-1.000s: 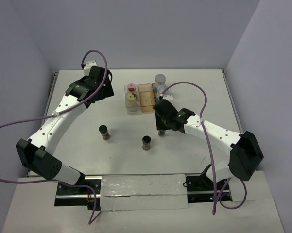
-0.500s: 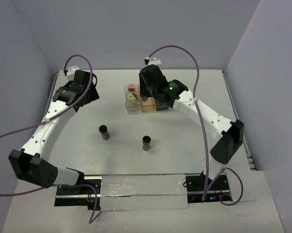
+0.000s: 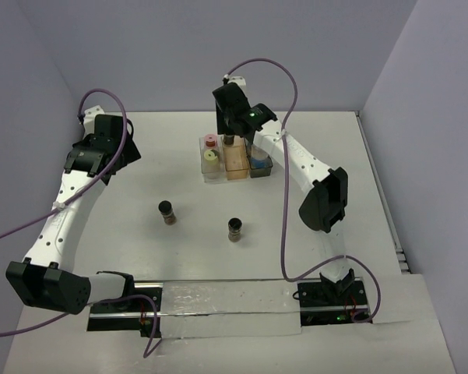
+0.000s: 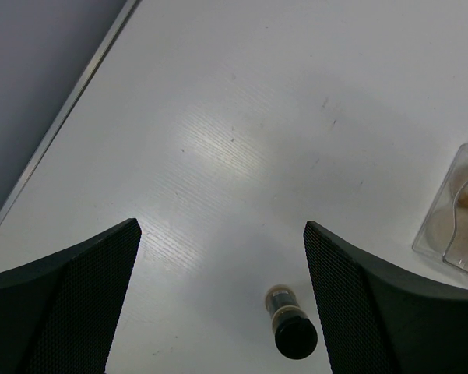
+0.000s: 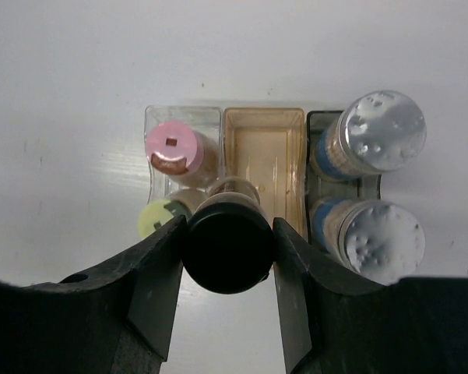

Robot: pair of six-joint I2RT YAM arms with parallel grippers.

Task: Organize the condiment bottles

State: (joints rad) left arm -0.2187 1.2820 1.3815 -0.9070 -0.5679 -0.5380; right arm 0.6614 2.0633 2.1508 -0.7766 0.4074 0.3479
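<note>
My right gripper is shut on a black-capped jar and holds it over the near end of the amber compartment. In the top view this gripper hangs over the tray. A pink-capped bottle and a cream-capped bottle stand in the clear compartment. Two blue-labelled bottles with pale caps stand in the grey compartment. Two more black-capped jars stand on the table. My left gripper is open and empty, high above the table at the far left, with one jar below it.
The three tray compartments sit side by side at the back centre. A clear strip lies along the near edge between the arm bases. Walls close off the back and both sides.
</note>
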